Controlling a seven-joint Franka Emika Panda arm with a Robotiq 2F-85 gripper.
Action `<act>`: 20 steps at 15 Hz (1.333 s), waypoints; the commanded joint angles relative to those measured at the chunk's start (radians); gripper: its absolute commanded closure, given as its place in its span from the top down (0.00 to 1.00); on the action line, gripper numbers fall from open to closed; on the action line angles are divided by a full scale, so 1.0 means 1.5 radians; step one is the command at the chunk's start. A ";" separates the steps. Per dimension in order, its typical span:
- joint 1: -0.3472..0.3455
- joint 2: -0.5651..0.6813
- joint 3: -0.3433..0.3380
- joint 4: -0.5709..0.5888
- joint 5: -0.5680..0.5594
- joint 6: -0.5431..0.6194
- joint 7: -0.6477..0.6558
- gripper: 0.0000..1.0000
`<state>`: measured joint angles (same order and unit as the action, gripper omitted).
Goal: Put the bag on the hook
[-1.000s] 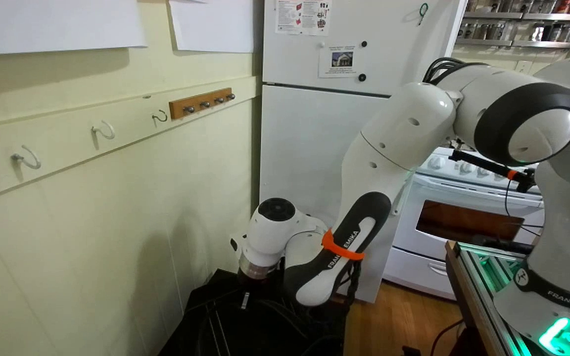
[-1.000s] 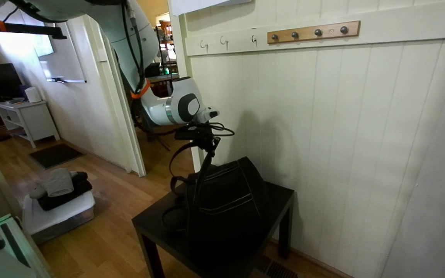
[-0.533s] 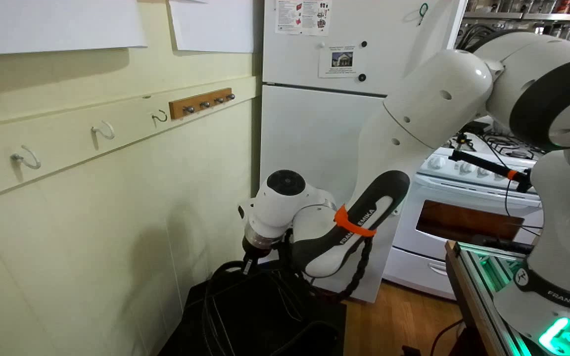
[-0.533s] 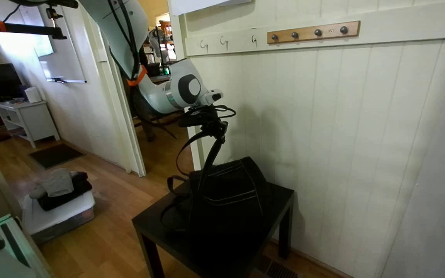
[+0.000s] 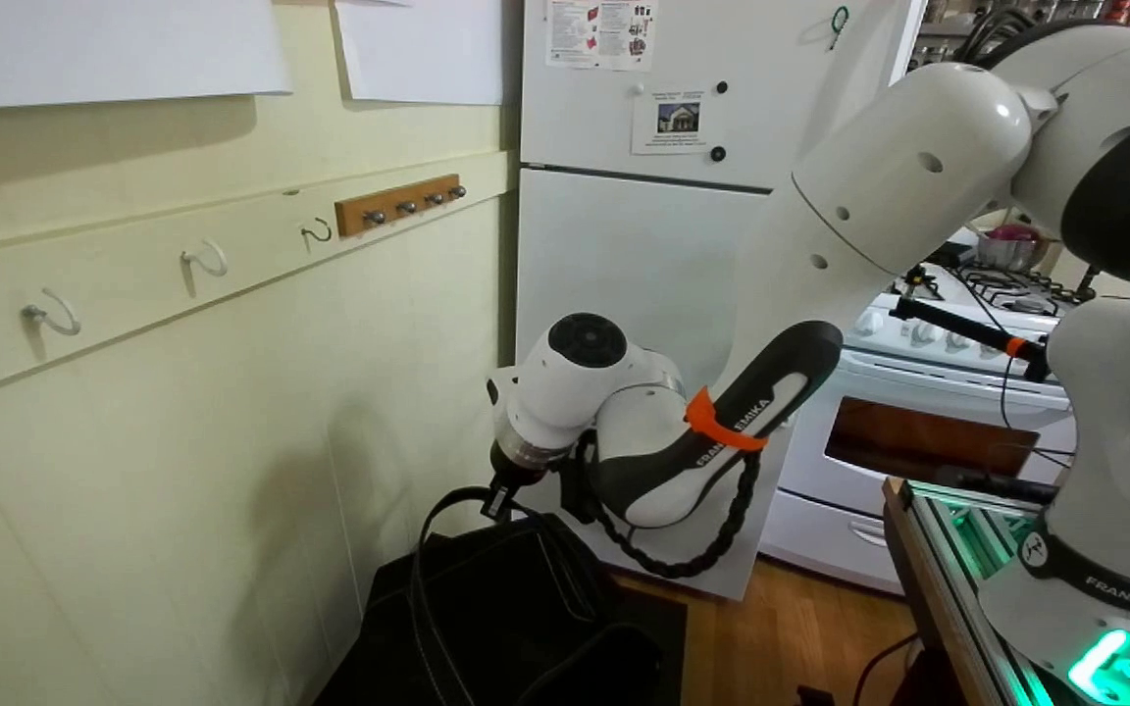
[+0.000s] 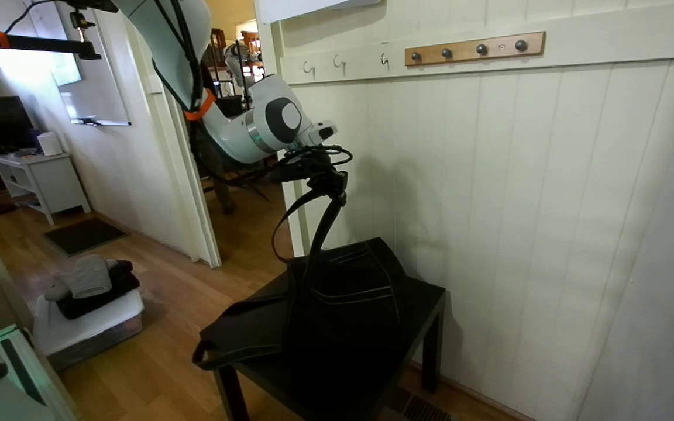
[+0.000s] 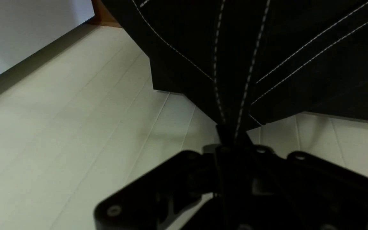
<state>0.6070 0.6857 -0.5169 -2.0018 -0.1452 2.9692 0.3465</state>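
Above the wall-side edge of the surface (image 6: 425, 292), the hook (image 6: 384, 59) sits up and wallward of your claw (image 6: 338, 196), which grips one strap (image 6: 326, 225) of the bag (image 6: 348, 301) below.

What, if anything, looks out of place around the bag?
The loose strap on the bag looks odd: its looped end pokes past the corner of the black table, while the gripper holds only the other strap. That slack could snag during lifting. No spill or damage visible.

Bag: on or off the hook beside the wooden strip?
Off. In an exterior view, the bag rests on the black table, below the hook, with one strap clamped in the tool.
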 commanded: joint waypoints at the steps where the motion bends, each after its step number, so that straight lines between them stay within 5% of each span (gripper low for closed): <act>1: -0.008 -0.002 0.006 0.001 -0.014 -0.001 0.009 0.07; 4: 0.017 -0.009 -0.036 -0.009 -0.021 0.011 0.031 0.02; 12: 0.210 0.006 -0.332 -0.052 0.006 0.110 0.077 0.02; 20: 0.312 0.059 -0.450 -0.073 0.156 0.220 0.022 0.02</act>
<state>1.0197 0.7233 -1.1289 -2.0981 -0.0055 3.2213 0.4132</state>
